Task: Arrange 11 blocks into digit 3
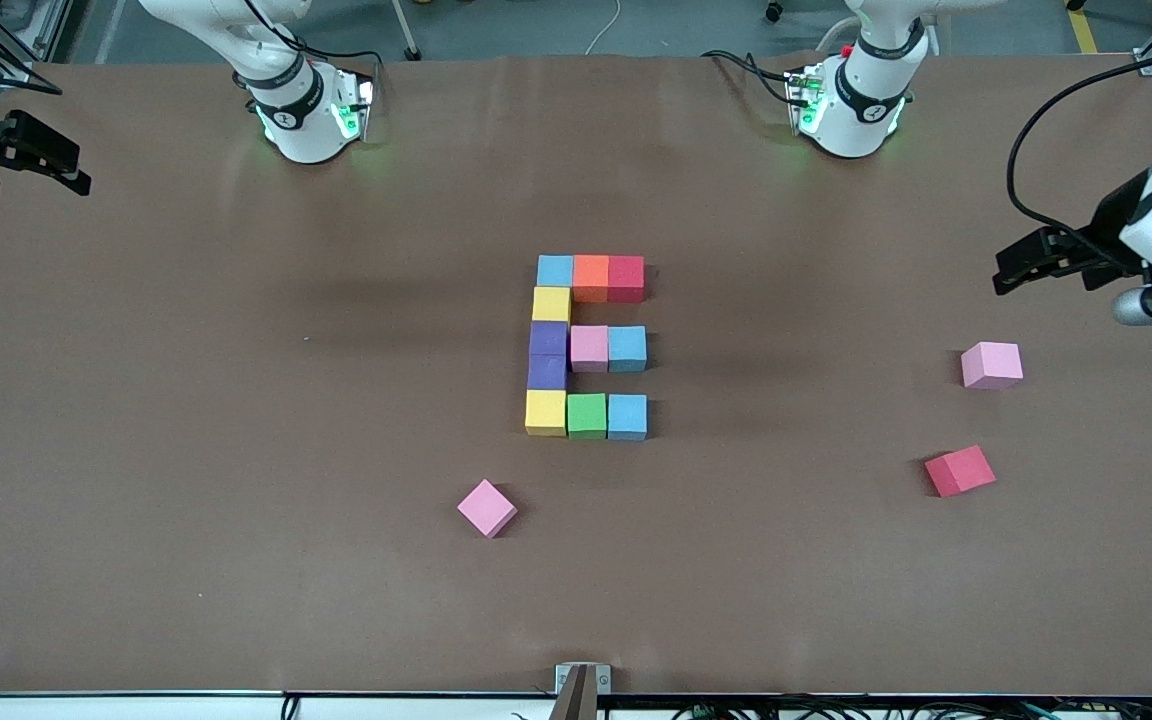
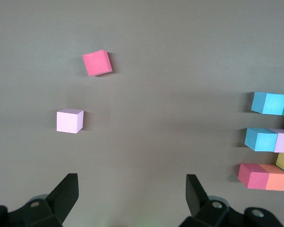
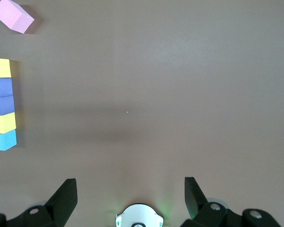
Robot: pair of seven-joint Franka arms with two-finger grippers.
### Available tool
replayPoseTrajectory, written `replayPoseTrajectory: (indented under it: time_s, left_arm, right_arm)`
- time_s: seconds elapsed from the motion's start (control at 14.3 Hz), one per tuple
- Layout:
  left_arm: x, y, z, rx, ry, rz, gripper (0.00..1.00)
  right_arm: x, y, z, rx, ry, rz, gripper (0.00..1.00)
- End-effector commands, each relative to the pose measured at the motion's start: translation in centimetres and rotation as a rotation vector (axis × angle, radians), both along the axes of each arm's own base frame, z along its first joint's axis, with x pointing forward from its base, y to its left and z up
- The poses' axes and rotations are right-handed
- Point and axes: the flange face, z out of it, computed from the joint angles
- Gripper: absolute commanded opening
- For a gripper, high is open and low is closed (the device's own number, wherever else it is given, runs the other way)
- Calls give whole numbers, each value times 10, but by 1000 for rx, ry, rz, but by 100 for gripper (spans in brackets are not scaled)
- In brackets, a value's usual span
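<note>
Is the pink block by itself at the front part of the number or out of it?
Out. The pink block sits alone on the table, apart from the digit 3, turned at an angle.

No writing, label, brand or number can be read anywhere in the three views: the blocks (image 1: 588,346) show plain coloured faces, the bench (image 1: 236,450) is bare brown, and the small dark marks on the arm bases (image 1: 308,110) are too small to make out
</note>
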Motion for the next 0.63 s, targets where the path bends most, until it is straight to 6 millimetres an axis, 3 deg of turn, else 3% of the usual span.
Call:
replayPoseTrajectory:
  time_s: [0.0, 0.35, 0.56]
  left_arm:
    - [-9, -3, 4, 2, 0, -9, 100]
    - [-48, -2, 3, 20, -28, -3, 100]
    - [-47, 3, 9, 21, -39, 3, 100]
  right_arm:
    - [-1, 3, 3, -8, -3, -3, 100]
    - [-1, 5, 3, 0, -10, -4, 100]
    - [-2, 2, 2, 4, 1, -3, 100]
